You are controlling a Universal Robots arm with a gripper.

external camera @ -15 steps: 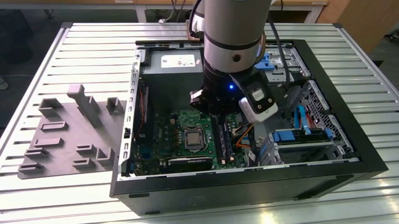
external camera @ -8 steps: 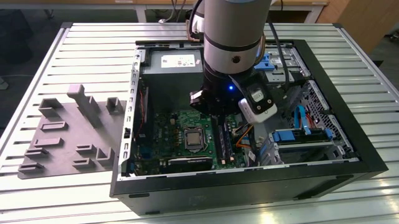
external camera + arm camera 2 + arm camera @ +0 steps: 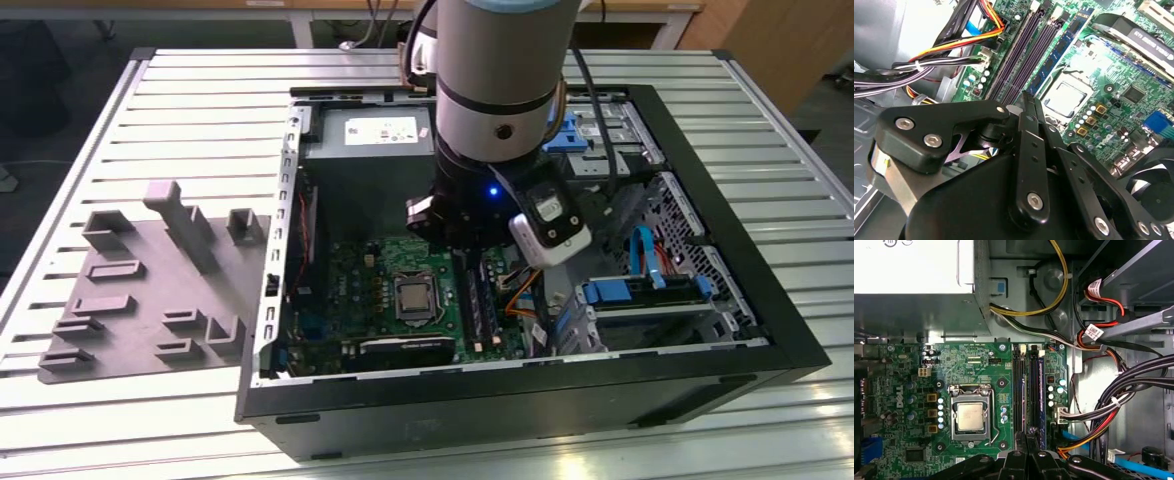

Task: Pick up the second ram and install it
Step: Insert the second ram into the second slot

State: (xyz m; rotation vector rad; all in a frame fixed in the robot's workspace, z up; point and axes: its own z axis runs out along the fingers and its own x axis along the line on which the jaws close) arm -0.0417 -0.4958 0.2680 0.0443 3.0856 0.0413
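Observation:
My gripper (image 3: pixel 465 255) hangs inside the open computer case, low over the memory slots (image 3: pixel 1021 390) beside the processor (image 3: pixel 970 417). Its black fingers are pressed together, and their tips show in both wrist views (image 3: pixel 1026 97) (image 3: pixel 1026 436) over the near end of the slots. Nothing shows between them. Two thin sticks stand on edge in the slots on the side away from the processor. One is the second ram (image 3: pixel 1033 390), lying in line with the fingertips; the other has a bluish board (image 3: pixel 1041 390). Whether the tips touch the ram is hidden.
A grey tray (image 3: pixel 147 290) with raised blocks lies on the slatted table at the exterior view's left. Cable bundles (image 3: pixel 1114 400) run beside the slots. The power supply (image 3: pixel 374 130) sits at the back of the case. Drive bays (image 3: pixel 641 290) are on the exterior view's right.

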